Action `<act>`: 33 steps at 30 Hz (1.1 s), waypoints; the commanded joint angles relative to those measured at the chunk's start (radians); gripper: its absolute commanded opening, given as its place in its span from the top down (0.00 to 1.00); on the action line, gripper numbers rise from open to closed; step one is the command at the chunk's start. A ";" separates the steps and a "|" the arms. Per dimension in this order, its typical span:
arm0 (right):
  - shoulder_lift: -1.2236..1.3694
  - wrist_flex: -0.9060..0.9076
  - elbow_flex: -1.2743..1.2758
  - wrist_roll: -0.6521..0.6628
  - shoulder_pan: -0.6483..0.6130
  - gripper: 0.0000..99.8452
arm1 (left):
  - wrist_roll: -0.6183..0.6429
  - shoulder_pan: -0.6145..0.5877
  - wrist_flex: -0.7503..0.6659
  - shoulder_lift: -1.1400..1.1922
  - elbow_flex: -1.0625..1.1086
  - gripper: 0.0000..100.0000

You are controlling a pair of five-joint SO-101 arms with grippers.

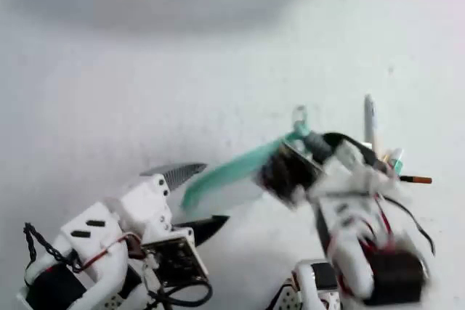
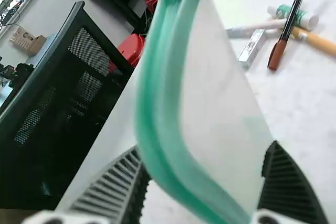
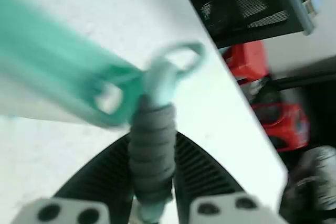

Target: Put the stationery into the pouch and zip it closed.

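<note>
**Status of components**

1. Pouch (image 1: 232,168): translucent body w/ teal zip edge. It is positioned on the white table (image 1: 145,70), stretched diagonally between both arms. One end is located at the L arm. The zip end is raised toward the R arm. The pouch is seen tilted on edge, zip edge uppermost.

2. L gripper (image 1: 216,194): released. The jaws are spread wide apart, and the pouch end is set between them, one black ribbed finger (image 2: 291,182) on each side. In the L wrist view the pouch spans the gap from one finger to the other. Firm contact cannot be confirmed.

3. R gripper (image 3: 153,148): clenched on the zip pull (image 3: 152,124), a grey ribbed tab clamped between the two black fingers. The teal slider (image 3: 113,95) is attached at the tab's far end, w/ a pale ring (image 3: 181,56) hanging just beyond it. The slider is seated at the end of the zip edge.

4. Stationery: not in the pouch. Items are grouped on the table on the R arm's side, just beyond the R gripper:
   - white pen (image 1: 369,121), laid approx. lengthwise away from the arms;
   - white tube w/ teal band (image 2: 291,17);
   - brown marker (image 2: 286,30), laid across the tube;
   - orange pen (image 2: 317,41), beside the marker;
   - small silver item (image 2: 251,48), type not identifiable.

5. Background, ref. only: a black mesh chair (image 2: 63,103) is seen past the table edge.
</note>
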 commanded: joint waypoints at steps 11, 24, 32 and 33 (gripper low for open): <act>0.173 -0.001 -0.180 -0.400 0.007 0.98 | 0.192 -0.237 -0.051 0.012 -0.035 0.68; 0.174 0.025 -0.181 -0.460 -0.087 0.98 | 0.318 -0.061 -0.034 0.012 0.110 0.68; 0.174 0.025 -0.180 -0.526 -0.085 0.98 | 0.422 -0.108 -0.063 0.012 0.232 0.70; 0.174 0.025 -0.180 -0.526 -0.087 0.98 | 0.422 -0.110 -0.069 0.012 0.232 0.72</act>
